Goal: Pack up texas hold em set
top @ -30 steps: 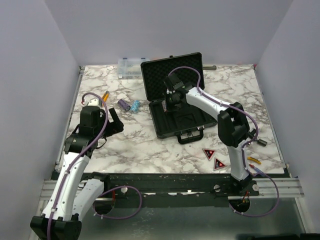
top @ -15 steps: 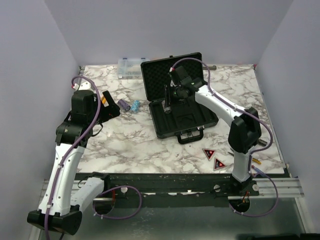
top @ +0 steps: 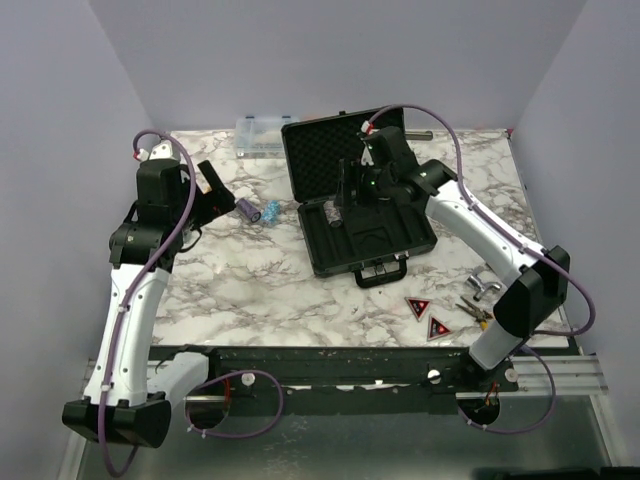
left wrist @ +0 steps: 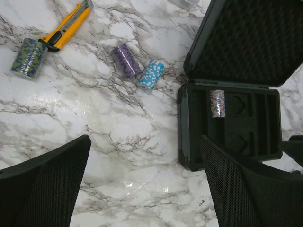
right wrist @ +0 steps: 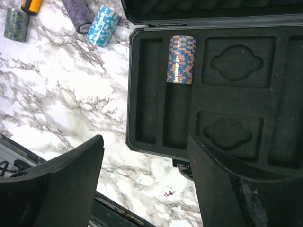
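Now the left arm (top: 135,290) up, black two-finger left gripper (left wrist: 144,184) gaping wide; right arm (top: 470,215) stretched forward, black two-finger right gripper (right wrist: 146,179) spread, empty

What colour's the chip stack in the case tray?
The chip stack is blue-and-tan striped; clearest in right wrist view.

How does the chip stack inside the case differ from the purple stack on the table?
The cased stack lies in a tray slot of the black case; the purple stack lies loose on the marble table. The cased stack is blue-and-tan striped; the purple stack has greyish markings. Both lie on their sides.
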`<action>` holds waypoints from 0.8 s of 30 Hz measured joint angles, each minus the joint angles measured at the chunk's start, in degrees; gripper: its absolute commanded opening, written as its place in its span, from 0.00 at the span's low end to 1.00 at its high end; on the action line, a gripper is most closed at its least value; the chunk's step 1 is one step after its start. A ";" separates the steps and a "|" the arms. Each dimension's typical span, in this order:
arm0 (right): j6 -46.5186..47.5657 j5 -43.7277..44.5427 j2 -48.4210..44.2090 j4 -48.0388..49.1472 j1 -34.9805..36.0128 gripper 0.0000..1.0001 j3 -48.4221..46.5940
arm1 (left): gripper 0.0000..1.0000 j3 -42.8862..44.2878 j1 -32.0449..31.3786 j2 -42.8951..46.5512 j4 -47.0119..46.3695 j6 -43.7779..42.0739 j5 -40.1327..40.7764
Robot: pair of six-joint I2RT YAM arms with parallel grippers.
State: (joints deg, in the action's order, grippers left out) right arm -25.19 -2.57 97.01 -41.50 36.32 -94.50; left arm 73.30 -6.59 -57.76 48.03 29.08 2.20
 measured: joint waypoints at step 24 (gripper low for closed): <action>-4.24 6.58 -13.44 0.68 0.00 0.93 13.31 | 0.93 -1.36 5.84 -21.38 -5.81 4.87 -8.28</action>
State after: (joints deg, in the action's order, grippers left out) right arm -29.43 4.01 83.57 -40.82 36.32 -81.19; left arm 71.94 -0.75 -79.13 42.22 33.95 -6.09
